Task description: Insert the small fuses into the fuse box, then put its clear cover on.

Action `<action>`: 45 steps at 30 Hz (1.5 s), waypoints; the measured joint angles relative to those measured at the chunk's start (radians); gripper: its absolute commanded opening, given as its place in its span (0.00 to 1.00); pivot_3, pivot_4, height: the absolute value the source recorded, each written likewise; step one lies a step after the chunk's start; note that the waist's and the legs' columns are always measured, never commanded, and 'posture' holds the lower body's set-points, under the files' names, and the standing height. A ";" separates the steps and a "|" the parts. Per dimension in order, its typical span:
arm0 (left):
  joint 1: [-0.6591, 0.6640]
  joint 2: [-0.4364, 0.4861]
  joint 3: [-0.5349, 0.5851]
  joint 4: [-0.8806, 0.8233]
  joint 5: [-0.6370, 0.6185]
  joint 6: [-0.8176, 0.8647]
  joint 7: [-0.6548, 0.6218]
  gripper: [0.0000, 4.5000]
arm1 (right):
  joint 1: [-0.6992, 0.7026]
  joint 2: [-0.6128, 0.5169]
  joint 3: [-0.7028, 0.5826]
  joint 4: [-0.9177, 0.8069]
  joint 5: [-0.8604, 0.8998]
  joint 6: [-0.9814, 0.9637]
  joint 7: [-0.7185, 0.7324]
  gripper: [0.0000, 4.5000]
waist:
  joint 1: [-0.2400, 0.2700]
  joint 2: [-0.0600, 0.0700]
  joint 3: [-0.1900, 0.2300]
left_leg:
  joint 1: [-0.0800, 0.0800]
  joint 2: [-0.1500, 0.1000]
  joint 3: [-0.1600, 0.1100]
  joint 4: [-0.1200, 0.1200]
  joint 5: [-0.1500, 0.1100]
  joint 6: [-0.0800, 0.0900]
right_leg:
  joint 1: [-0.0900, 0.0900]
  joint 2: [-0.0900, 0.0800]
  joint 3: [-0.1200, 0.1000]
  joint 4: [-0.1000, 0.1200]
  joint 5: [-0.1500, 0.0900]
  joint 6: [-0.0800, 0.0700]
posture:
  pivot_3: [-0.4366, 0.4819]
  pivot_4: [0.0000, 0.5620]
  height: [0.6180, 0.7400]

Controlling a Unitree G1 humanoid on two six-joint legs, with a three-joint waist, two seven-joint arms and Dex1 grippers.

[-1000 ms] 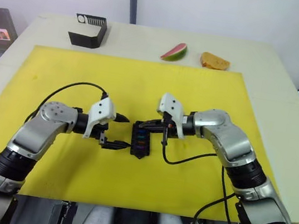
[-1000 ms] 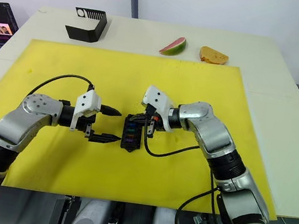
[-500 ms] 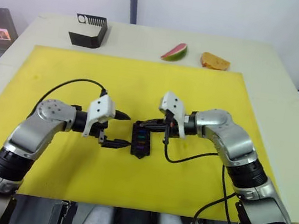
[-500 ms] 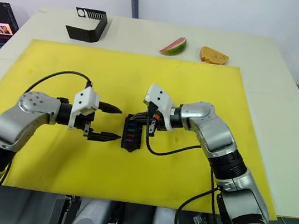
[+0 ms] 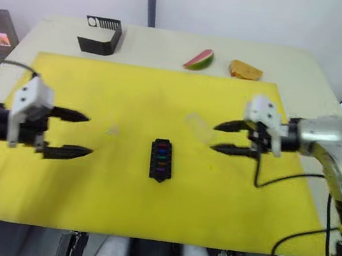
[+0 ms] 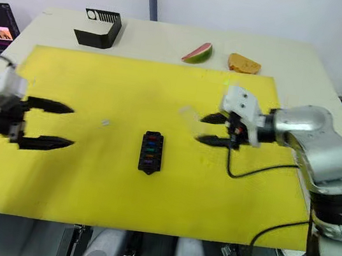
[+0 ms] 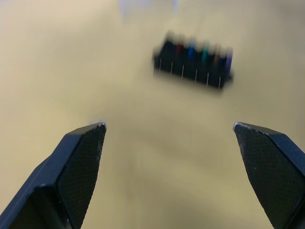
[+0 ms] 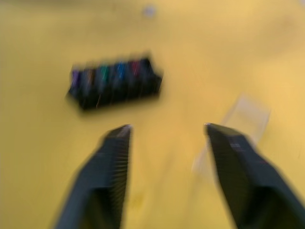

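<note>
Both arms have pulled back from the fuse box [image 5: 161,159] since a second ago, when I had them crowded right against it. Now the left gripper [image 5: 73,133] sits well off to the box's left, over the yellow mat [image 5: 113,209], fingers spread wide and holding nothing. My right gripper [image 5: 221,137] has swung out to the box's right and a little farther up the mat, its fingers also parted and empty.

That leaves the fuse box alone near the middle of the mat, untouched by either gripper. From the left wrist view I can read a row of coloured small fuses [image 7: 193,53] seated in its slots: red, blue, green, orange and purple tones, though blur keeps me from counting them for certain. I judge the fuse-loading half of the job very nearly done.

What remains is a small pale fuse on the mat by my left gripper, and the clear cover [image 5: 199,126]. The cover lies flat on the mat, up and to the right of the box, just beside my right gripper's fingertips; in the right wrist view it shows as a pale see-through rectangle next to one finger. I expect the right gripper to take it. It is thin and lies flush, so getting a finger under an edge looks like the tricky part.
</note>
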State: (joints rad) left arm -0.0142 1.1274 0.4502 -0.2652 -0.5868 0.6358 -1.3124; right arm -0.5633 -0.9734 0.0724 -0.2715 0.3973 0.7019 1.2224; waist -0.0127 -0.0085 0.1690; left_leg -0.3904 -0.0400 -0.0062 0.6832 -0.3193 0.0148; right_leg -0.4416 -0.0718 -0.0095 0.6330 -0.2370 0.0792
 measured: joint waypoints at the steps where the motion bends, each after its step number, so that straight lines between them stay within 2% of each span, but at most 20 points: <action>1: 0.050 0.011 0.039 0.039 0.021 -0.013 -0.017 1.00 | 0.038 -0.029 -0.024 0.008 0.000 -0.012 0.004 0.96 | -0.001 0.000 0.000 | 0.000 0.000 0.000 0.000 0.000 0.000 | 0.000 0.000 0.000 0.000 0.000 0.000 | 0.48 0.27 1.00; 2: 0.090 0.016 0.078 0.079 0.044 -0.034 -0.032 1.00 | 0.064 -0.046 -0.049 0.021 0.000 -0.018 0.006 0.99 | -0.002 0.001 0.000 | 0.000 0.001 0.000 0.000 0.000 0.000 | 0.000 0.000 0.000 0.000 0.000 0.000 | 0.48 0.27 1.00; 8: 0.190 0.031 0.175 0.254 0.140 -0.159 -0.080 1.00 | 0.174 -0.122 -0.164 0.089 -0.006 -0.083 0.008 0.99 | 0.005 0.000 0.000 | 0.000 0.001 0.000 0.000 -0.001 0.001 | 0.001 -0.001 0.000 0.000 -0.001 -0.003 | 0.48 0.27 1.00; 16: 0.164 0.030 0.174 0.260 0.140 -0.186 -0.075 1.00 | 0.221 -0.132 -0.203 0.118 -0.003 -0.095 -0.016 0.99 | 0.001 0.002 0.000 | 0.000 0.001 0.000 -0.001 -0.001 0.001 | 0.000 -0.001 0.000 -0.001 -0.001 -0.002 | 0.48 0.27 1.00; 20: 0.067 0.003 0.091 0.236 0.096 -0.146 -0.056 1.00 | 0.140 -0.081 -0.189 0.074 0.042 -0.035 -0.048 0.99 | 0.000 0.003 0.001 | 0.000 0.001 0.000 -0.001 -0.001 0.001 | 0.000 -0.001 0.000 0.000 0.000 0.000 | 0.48 0.27 1.00; 24: -0.116 -0.068 -0.091 0.232 0.051 -0.069 -0.039 1.00 | 0.001 0.011 -0.121 0.013 0.097 0.043 -0.089 0.99 | 0.003 0.003 0.000 | 0.000 0.001 0.000 0.000 -0.001 0.000 | 0.000 -0.001 0.000 0.001 0.000 0.000 | 0.48 0.27 1.00; 29: -0.378 -0.184 -0.347 0.416 0.079 0.009 -0.065 1.00 | -0.150 0.151 -0.034 -0.022 0.144 0.108 -0.141 0.99 | 0.002 0.002 0.000 | -0.002 0.000 0.000 0.001 0.001 -0.003 | -0.002 0.000 -0.001 0.002 0.001 0.000 | 0.48 0.27 1.00; 33: -0.519 -0.255 -0.476 0.598 0.134 0.016 -0.099 1.00 | -0.189 0.224 0.043 -0.058 0.144 0.122 -0.174 0.99 | 0.001 0.001 0.000 | -0.002 0.000 0.001 0.002 0.003 -0.005 | -0.002 0.001 -0.001 0.003 0.001 0.000 | 0.48 0.27 1.00; 39: -0.627 -0.318 -0.536 0.790 0.201 -0.031 -0.132 1.00 | -0.187 0.261 0.049 -0.108 0.156 0.148 -0.229 0.99 | 0.003 0.001 0.000 | -0.001 0.000 0.001 0.003 0.003 -0.004 | -0.002 0.001 -0.001 0.005 0.000 0.000 | 0.48 0.27 1.00; 45: -0.691 -0.371 -0.543 0.914 0.240 -0.079 -0.146 1.00 | -0.152 0.269 0.053 -0.169 0.178 0.188 -0.264 0.99 | 0.015 0.000 0.000 | -0.001 0.000 0.001 0.010 0.000 0.001 | -0.002 0.001 -0.001 0.012 0.000 0.000 | 0.48 0.27 1.00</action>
State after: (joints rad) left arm -0.7053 0.7561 -0.0933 0.6484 -0.3472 0.5571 -1.4584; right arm -0.7157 -0.7042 0.1249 -0.4404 0.5755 0.8894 0.9587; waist 0.0022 -0.0084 0.1686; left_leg -0.3915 -0.0404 -0.0053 0.6931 -0.3196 0.0161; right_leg -0.4432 -0.0710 -0.0102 0.6453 -0.2368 0.0797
